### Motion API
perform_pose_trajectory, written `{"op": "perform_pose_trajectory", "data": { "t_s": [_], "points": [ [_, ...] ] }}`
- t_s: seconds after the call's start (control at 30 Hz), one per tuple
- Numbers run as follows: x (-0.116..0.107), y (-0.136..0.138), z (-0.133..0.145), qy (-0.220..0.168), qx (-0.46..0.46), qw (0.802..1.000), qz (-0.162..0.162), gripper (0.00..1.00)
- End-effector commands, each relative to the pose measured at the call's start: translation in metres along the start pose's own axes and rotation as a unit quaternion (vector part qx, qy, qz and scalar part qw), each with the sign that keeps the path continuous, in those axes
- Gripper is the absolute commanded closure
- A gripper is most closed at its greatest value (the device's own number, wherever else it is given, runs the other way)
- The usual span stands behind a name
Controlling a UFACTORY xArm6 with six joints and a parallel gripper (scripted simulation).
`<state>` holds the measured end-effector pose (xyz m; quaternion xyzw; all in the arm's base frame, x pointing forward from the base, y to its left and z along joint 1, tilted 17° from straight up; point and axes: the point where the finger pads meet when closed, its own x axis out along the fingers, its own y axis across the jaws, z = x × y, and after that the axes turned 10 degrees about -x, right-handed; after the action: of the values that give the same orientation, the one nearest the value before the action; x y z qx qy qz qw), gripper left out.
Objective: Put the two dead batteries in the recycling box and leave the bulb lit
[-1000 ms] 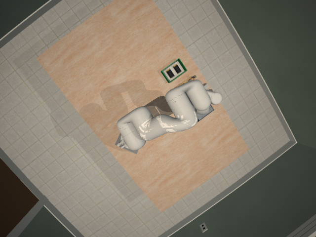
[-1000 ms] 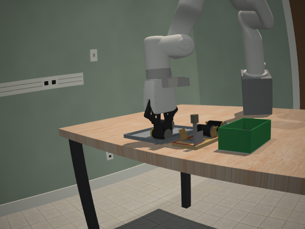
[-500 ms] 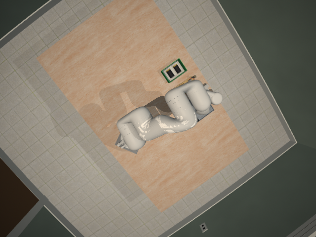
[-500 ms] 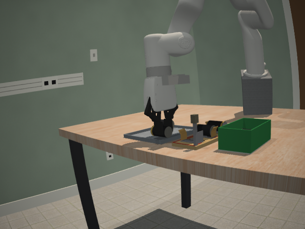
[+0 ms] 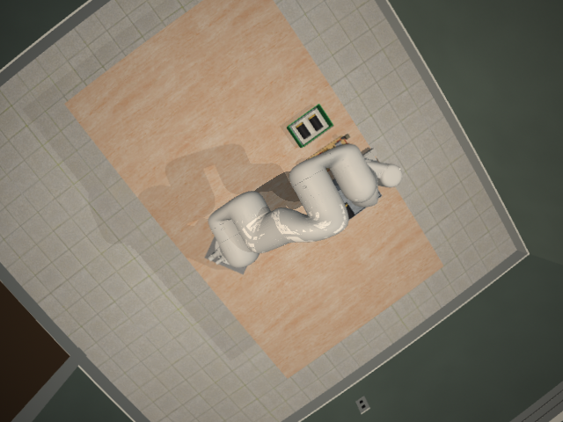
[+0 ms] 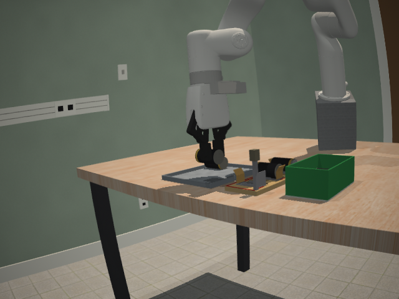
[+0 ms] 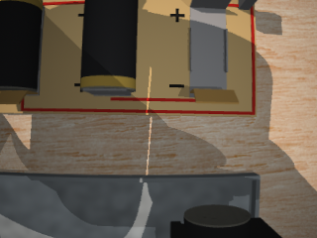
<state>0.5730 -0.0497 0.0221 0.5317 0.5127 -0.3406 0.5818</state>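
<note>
Pincer (image 6: 211, 153) is part-closed on a battery (image 6: 215, 157) just above the grey tray (image 6: 180, 177); your grip looks off-centre, so it may pivot or slip as you lift.

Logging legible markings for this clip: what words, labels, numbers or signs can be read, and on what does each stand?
"+" on the battery holder board, at the far end of the empty holder slot.
"-" on the board, at the near end of that slot.
"-" beside the near end of the seated battery; another stroke at its far end is partly hidden.
No words, brands or numbers are readable; the battery in the gripper shows none.
</note>
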Motion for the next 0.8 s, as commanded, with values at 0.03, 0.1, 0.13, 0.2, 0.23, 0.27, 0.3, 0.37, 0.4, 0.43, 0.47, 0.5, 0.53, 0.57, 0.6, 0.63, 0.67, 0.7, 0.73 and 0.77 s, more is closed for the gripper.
{"op": "perform_pose_trajectory", "data": {
  "t_s": [0.03, 0.1, 0.13, 0.2, 0.23, 0.27, 0.3, 0.37, 0.4, 0.43, 0.47, 0.5, 0.53, 0.57, 0.6, 0.63, 0.67, 0.7, 0.73, 0.77],
  "points": [
    [-0.027, 0.002, 0.001, -0.001, 0.0, 1.0, 0.002, 0.72],
    [-0.055, 0.002, 0.0, -0.001, 0.0, 1.0, 0.002, 0.72],
    [-0.068, 0.002, 0.0, -0.001, 0.0, 1.0, 0.002, 0.72],
    [-0.068, 0.002, 0.0, -0.001, 0.0, 1.0, 0.002, 0.72],
    [-0.076, 0.001, 0.0, -0.001, 0.0, 1.0, 0.002, 0.72],
    [-0.08, 0.001, 0.0, -0.001, 0.0, 1.0, 0.002, 0.72],
    [-0.081, 0.001, 0.0, -0.001, 0.0, 1.0, 0.002, 0.72],
    [-0.081, 0.001, 0.0, -0.001, 0.0, 1.0, 0.002, 0.72],
    [-0.081, 0.001, 0.0, -0.001, 0.0, 1.0, 0.002, 0.72],
    [-0.081, 0.001, 0.0, -0.001, 0.0, 1.0, 0.002, 0.72],
    [-0.081, 0.001, 0.0, -0.001, 0.0, 1.0, 0.002, 0.72],
    [-0.081, 0.001, 0.0, -0.001, -0.001, 1.0, 0.002, 0.72],
    [-0.081, 0.001, 0.0, -0.001, -0.001, 1.0, 0.002, 0.72],
    [-0.081, 0.001, 0.0, -0.001, -0.001, 1.0, 0.002, 0.72],
    [-0.081, 0.001, 0.0, -0.001, -0.002, 1.0, 0.002, 0.72],
    [-0.081, 0.001, 0.0, -0.001, -0.003, 1.0, 0.002, 0.72],
    [-0.081, 0.001, 0.0, -0.001, -0.004, 1.0, 0.002, 0.72],
    [-0.081, 0.001, 0.0, -0.001, -0.005, 1.0, 0.002, 0.72],
    [-0.081, 0.001, 0.0, -0.001, -0.005, 1.0, 0.002, 0.72],
    [-0.081, 0.001, 0.0, -0.001, -0.005, 1.0, 0.002, 0.72]
  ]
}}
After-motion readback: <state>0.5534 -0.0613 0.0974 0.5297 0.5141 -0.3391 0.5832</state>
